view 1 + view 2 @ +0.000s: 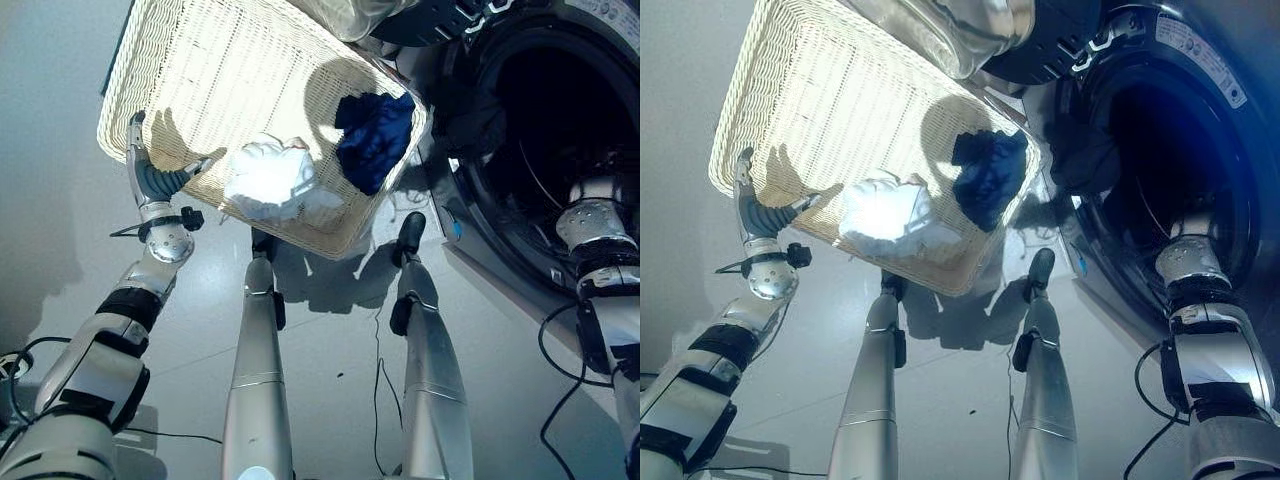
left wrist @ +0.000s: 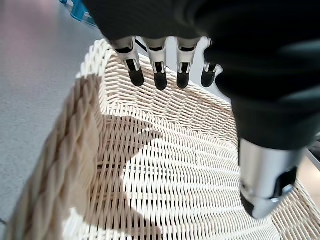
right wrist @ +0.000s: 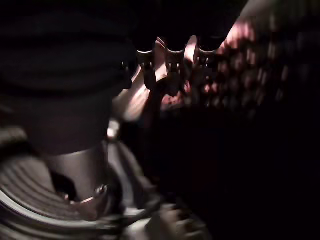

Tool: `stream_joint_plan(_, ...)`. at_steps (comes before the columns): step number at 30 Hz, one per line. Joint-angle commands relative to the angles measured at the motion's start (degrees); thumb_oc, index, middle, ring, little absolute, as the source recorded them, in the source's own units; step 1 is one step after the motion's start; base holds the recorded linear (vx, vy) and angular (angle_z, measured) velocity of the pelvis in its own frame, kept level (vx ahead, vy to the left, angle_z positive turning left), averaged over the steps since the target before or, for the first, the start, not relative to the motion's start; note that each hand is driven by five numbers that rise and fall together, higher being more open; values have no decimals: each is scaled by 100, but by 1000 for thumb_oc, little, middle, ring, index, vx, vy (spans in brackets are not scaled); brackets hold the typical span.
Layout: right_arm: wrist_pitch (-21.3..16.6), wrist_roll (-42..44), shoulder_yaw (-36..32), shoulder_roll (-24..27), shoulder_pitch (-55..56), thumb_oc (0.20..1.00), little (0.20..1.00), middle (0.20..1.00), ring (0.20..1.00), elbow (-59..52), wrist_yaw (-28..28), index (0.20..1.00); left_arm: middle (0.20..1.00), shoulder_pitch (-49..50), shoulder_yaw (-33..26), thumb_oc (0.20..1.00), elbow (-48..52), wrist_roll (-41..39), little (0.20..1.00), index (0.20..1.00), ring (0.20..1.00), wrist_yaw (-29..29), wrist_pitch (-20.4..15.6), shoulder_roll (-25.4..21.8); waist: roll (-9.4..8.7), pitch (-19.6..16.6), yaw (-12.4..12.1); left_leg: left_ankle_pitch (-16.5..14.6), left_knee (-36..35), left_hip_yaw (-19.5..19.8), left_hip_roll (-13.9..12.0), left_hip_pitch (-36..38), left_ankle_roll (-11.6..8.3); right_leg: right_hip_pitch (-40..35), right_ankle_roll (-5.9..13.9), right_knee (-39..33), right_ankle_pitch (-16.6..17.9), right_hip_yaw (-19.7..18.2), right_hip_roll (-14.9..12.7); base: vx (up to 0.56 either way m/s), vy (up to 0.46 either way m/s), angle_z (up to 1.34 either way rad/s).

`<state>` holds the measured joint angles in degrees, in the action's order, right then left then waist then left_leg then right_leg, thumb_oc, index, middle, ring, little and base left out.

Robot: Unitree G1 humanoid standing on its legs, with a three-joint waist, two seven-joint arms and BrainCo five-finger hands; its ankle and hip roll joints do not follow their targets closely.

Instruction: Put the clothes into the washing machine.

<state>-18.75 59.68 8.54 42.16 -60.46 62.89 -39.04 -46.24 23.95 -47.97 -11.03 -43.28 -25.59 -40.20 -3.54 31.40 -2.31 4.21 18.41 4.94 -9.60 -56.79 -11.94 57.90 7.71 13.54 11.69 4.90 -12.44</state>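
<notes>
Nearest to us, our left hand (image 1: 152, 178) hangs at the near rim of the wicker basket (image 1: 200, 60), which stands on the floor (image 1: 330, 330). In the left wrist view its fingers (image 2: 159, 75) are straight and slightly apart, the thumb (image 2: 262, 180) well apart from them, both above the woven inside of the basket; they hold nothing, and we cannot tell whether the tips touch the weave.

Just beyond that hand, toward our right arm, a white garment (image 1: 270, 180) lies crumpled against the near wall of the basket. A little farther on the same side, a dark blue garment (image 1: 372, 135) lies bunched in the basket's corner closest to the washing machine (image 1: 520, 250), near the white garment but apart from it. So both clothes are in the basket, and neither is in a hand.

Our right hand (image 3: 170, 65) is inside the machine's dark open drum, past the round door opening, with the wrist at the opening's lower edge. Its fingers point into the dark drum; they stand spread open and hold nothing. The basket's far end lies well away from both hands.
</notes>
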Motion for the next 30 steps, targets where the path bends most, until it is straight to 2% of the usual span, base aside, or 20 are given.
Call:
stream_joint_plan(1, 1514, -1729, 738, 1904, -446, 1000, 1000, 1000, 1000, 15, -302, 1000, 1000, -207, 1, 1000, 18, -175, 1000, 1000, 1000, -32, -66, -70, -115, -161, 131, -14, -360, -81, 612, 180, 582, -149, 317, -39, 34, 461, 349, -19, -23, 6)
stream_joint_plan(2, 1679, -1892, 983, 1908, -593, 1000, 1000, 1000, 1000, 35, -387, 1000, 1000, -256, 34, 1000, 27, -207, 1000, 1000, 1000, -26, -44, -81, -111, -161, 129, -8, -366, -81, 613, 175, 587, -144, 314, -49, 43, 466, 347, -19, -15, 5)
stream_joint_plan(3, 2030, -2215, 1150, 1888, -694, 1000, 1000, 1000, 1000, 51, -272, 1000, 1000, -308, 82, 1000, 44, -229, 1000, 1000, 1000, -18, -21, -95, -108, -161, 114, -3, -369, -84, 614, 169, 594, -140, 311, -51, 46, 478, 343, -12, -9, 3)
stream_joint_plan(6, 2224, -2574, 1518, 1813, -969, 1000, 1000, 1000, 1000, 102, -289, 1000, 1000, -406, 138, 1000, 34, -214, 1000, 1000, 1000, 40, -18, -95, -71, -161, 101, 1, -378, -86, 625, 152, 607, -110, 309, -35, 44, 489, 337, 0, 0, 0)
stream_joint_plan(9, 2355, -2905, 1709, 1631, -1065, 1000, 1000, 1000, 1000, -228, -473, 1000, 1000, -550, 304, 1000, 58, 190, 1000, 1000, 1000, 186, 18, -100, -13, -161, 99, 9, -434, -106, 645, 125, 610, -65, 320, -54, 40, 495, 314, 0, 0, 0)
stream_joint_plan(13, 2322, -3621, 1730, 1326, -932, 1000, 1000, 1000, 1000, -603, -829, 1000, 1000, -695, 673, 1000, 22, 1180, 1000, 1000, 1000, 273, 119, -48, 79, -161, 116, 0, -466, -153, 660, 111, 622, -2, 330, -44, 23, 462, 290, -8, 31, -1)
stream_joint_plan(16, 2123, -4063, 1758, 1134, -804, 1000, 1000, 1000, 1000, -824, -1061, 1000, 1000, -892, 1159, 1000, -47, 1836, 1000, 1000, 1000, 559, 295, 19, 174, -161, 151, 2, -498, -206, 674, 91, 620, 61, 355, -46, 31, 413, 266, -8, 56, 1)
stream_joint_plan(19, 1983, -4197, 1758, 1042, -711, 1000, 1000, 1000, 1000, -892, -1200, 1000, 1000, -1004, 1442, 1000, -134, 1926, 1000, 1000, 1000, 777, 369, 18, 217, -161, 172, -5, -491, -237, 673, 82, 617, 95, 359, -29, 27, 384, 262, -8, 60, 1)
stream_joint_plan(22, 1693, -4603, 1684, 746, -435, 1000, 1000, 1000, 1000, -1111, -1546, 1000, 1000, -1216, 1802, 1000, -306, 1949, 1000, 1000, 1000, 909, 485, 133, 315, -161, 267, -18, -511, -335, 662, 34, 604, 198, 372, -20, 2, 297, 255, -14, 75, 3)
stream_joint_plan(25, 1650, -4758, 1645, 638, -317, 1000, 1000, 1000, 1000, -1233, -1659, 1000, 1000, -1258, 1888, 1000, -328, 1943, 1000, 1000, 1000, 1098, 570, 218, 345, -161, 299, -23, -511, -370, 662, 8, 594, 237, 375, -18, -10, 260, 253, -6, 30, 1)
stream_joint_plan(30, 1853, -5066, 1697, 508, -80, 1000, 1000, 1000, 1000, -1713, -1781, 1000, 1000, -1281, 2096, 1000, -372, 2009, 1000, 1000, 1000, 1716, 793, 289, 373, -161, 370, -13, -537, -432, 661, -26, 580, 305, 380, -23, -4, 200, 262, -4, 17, -3)
